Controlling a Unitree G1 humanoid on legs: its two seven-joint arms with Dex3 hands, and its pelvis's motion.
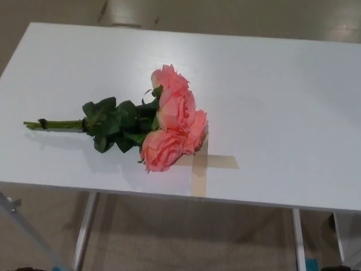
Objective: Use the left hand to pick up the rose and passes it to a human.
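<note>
Table [282,84]: white, tape cross [200,166] at near edge.
Rose [169,121]: pink bunch lying flat mid-table, blooms over the cross, stems [56,124] pointing to left edge. Likely light, petals fragile; grasp the bound stems.
Hands: neither in view; state cannot be told.

rose [169,121] | pink blooms, green leaves, bound stems | lying flat, stems pointing left, blooms touching tape cross
</note>
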